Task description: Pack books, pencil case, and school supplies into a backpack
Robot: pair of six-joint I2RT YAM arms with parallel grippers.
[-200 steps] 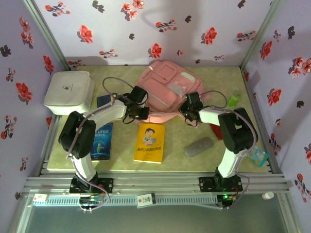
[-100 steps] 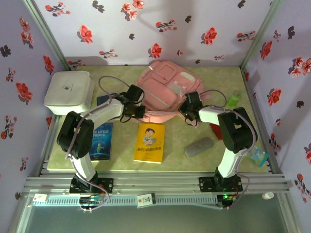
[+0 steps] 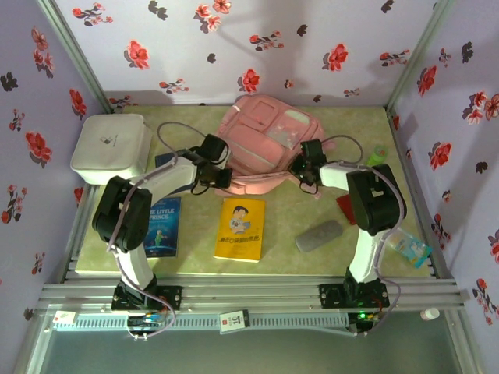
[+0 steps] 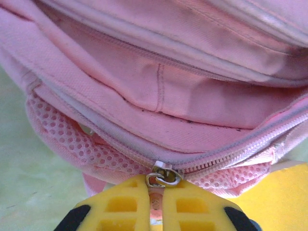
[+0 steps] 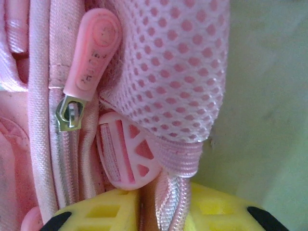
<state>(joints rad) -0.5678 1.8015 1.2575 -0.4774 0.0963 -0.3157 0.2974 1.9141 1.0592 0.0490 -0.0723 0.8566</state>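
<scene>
The pink backpack (image 3: 265,140) lies at the back middle of the table. My left gripper (image 3: 221,178) is at its near left edge, shut on the metal zipper pull (image 4: 162,177) of a partly open zipper. At the near right corner my right gripper (image 3: 302,167) is shut on a pink strap (image 5: 169,202), beside a pink plastic buckle (image 5: 126,153). The yellow book (image 3: 240,228) and blue book (image 3: 161,226) lie flat in front. The navy book (image 3: 165,161) is partly hidden behind my left arm. The grey pencil case (image 3: 320,235) rests at the front right.
A white rounded box (image 3: 111,148) stands at the back left. A small green object (image 3: 376,158) lies by the right wall, with a red item (image 3: 345,209) beside my right arm and a small packet (image 3: 410,249) near the right edge. Flowered walls enclose three sides.
My right gripper has moved back toward the far wall with the strap, and the backpack's right side has shifted back and bunched. The left gripper has edged slightly left with the zipper pull.
</scene>
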